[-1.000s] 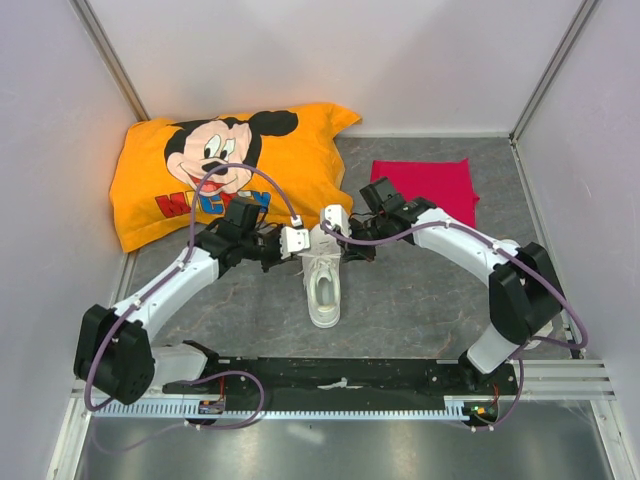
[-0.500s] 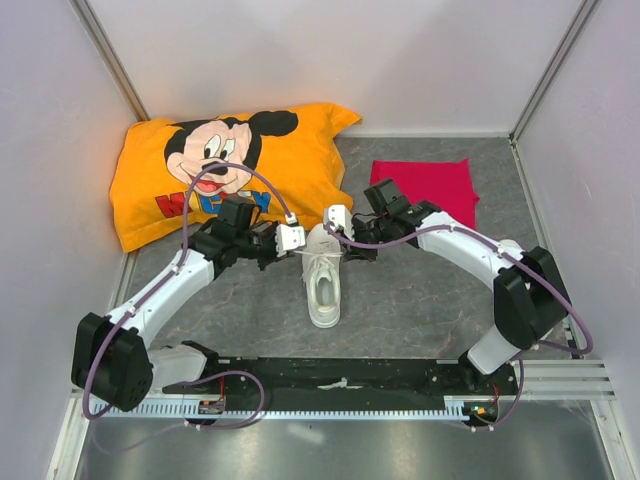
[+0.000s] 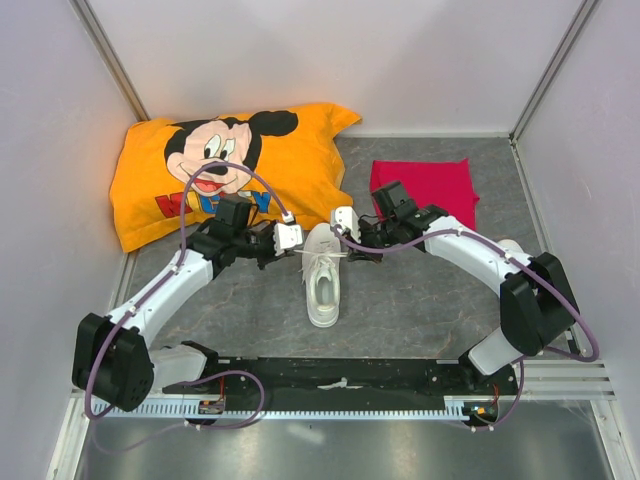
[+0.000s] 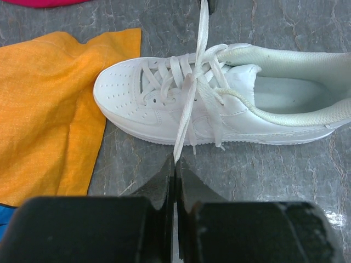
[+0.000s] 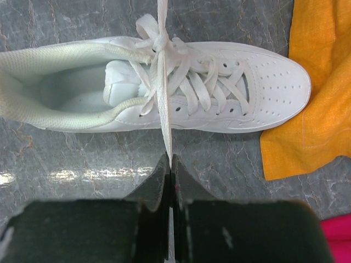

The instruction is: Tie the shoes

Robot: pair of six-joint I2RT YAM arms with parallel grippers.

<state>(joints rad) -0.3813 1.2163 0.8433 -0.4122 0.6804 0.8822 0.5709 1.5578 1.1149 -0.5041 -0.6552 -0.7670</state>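
1. Place: I work a robot test cell, a lab bench boxed in on three sides.
2. Walls [image 3: 330, 60]: plain white panels, joined at the corners by metal posts [image 3: 112, 60].
3. Table [image 3: 400, 300]: grey marbled top, shut in by those panels.
4. Arms: left arm [image 3: 165, 285] and right arm [image 3: 470, 250] stand on a black rail [image 3: 400, 378] at my near edge, with purple cables [image 3: 215, 172] looped along them.
5. Duct [image 3: 340, 408]: a slotted cable strip runs along the rail.
6. Props: a pillow [image 3: 300, 150], a cloth [image 3: 425, 185] and a shoe [image 3: 322, 285] lie loose on the table.

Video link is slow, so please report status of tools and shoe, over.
Left tool shut on lace end; right tool same. Laces taut across shoe. Pillow corner near toe, not blocking.
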